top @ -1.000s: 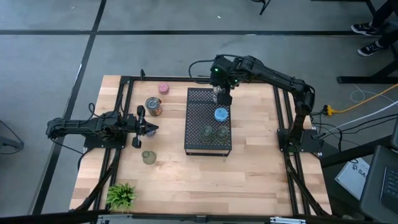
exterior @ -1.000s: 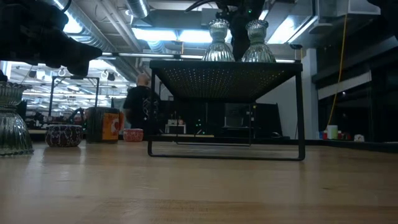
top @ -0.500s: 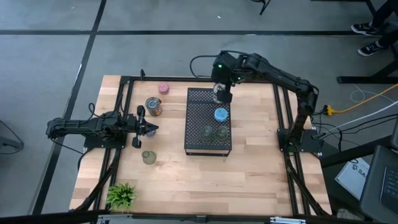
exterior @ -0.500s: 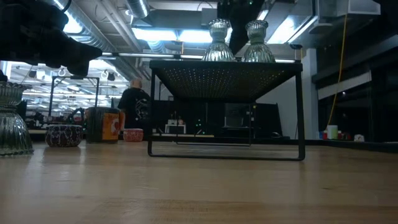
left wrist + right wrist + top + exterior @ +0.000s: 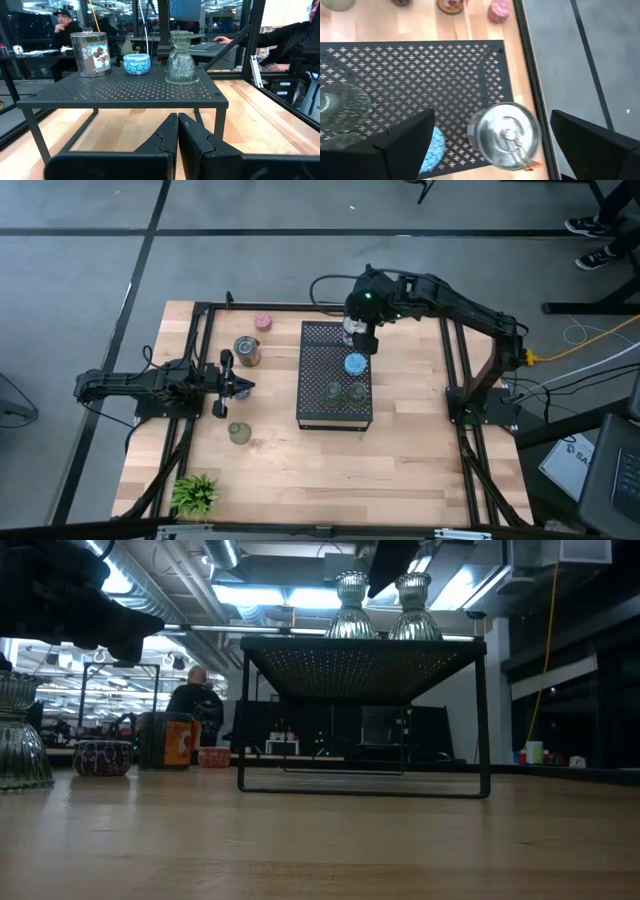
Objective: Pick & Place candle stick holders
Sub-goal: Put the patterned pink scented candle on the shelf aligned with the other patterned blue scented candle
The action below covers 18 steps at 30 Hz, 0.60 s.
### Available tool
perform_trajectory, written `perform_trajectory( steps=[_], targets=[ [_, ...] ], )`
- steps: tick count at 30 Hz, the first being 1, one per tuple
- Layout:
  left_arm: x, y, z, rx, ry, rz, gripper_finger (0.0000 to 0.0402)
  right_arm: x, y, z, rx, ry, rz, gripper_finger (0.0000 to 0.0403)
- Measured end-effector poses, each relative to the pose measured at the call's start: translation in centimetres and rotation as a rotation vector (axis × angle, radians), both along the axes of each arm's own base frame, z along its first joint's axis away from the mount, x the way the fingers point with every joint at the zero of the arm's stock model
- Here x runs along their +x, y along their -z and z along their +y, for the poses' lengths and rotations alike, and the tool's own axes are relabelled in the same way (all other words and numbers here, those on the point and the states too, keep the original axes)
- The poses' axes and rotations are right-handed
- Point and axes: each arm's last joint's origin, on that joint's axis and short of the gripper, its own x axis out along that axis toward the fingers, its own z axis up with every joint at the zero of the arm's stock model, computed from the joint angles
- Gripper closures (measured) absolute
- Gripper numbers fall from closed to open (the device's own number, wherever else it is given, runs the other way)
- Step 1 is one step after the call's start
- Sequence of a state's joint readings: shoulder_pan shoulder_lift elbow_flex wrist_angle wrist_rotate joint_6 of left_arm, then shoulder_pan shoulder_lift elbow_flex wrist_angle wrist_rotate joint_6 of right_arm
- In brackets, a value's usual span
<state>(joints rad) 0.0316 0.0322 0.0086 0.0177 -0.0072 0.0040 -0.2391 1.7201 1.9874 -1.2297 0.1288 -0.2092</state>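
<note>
On the table's left side, the left gripper (image 5: 240, 386) waits with its fingers (image 5: 167, 137) pressed together on nothing, pointing across the wood toward the black tray (image 5: 318, 405). The holders not yet on the tray lie around it: a pink one (image 5: 263, 323) near the far edge, a silvery tin-like one (image 5: 246, 351) just beyond the gripper, a small dark patterned one below it, and an olive-green one (image 5: 238, 433) on its near side. From this arm the tray and its load lie straight ahead — the left wrist view looks level over the perforated top.

On the tray stand a silvery tin (image 5: 91, 54) at the far end, a blue holder (image 5: 136, 63) beside it, and two clear glass holders (image 5: 345, 392) toward the near end, upright with their long axes vertical.

The right gripper (image 5: 361, 338) hangs over the tray's far end, its fingers (image 5: 402, 145) spread as wide as they go and holding nothing. In the right wrist view the tin (image 5: 504, 135) sits directly below, between the two fingers but apart from them; the blue holder (image 5: 431, 149) shows just inside one finger.

The loose holders all lie leftward of the tray, so the right arm, judged by reach, would have to cross the tray to get them — the left arm is plainly nearer to all four.
</note>
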Motion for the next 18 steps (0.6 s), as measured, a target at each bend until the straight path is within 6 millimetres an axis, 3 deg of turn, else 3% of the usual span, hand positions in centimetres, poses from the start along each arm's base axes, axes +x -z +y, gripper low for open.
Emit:
perform_trajectory(
  steps=[9,18],
  targets=[
    [0.0,0.0,0.0,0.000,0.000,0.001,0.0395,-0.9,1.7,2.3,-0.006,-0.052,-0.077,0.0014],
    [0.0,0.0,0.0,0.000,0.000,0.001,0.0395,-3.6,2.9,4.6,-0.029,-0.114,-0.222,0.0081]
  ],
)
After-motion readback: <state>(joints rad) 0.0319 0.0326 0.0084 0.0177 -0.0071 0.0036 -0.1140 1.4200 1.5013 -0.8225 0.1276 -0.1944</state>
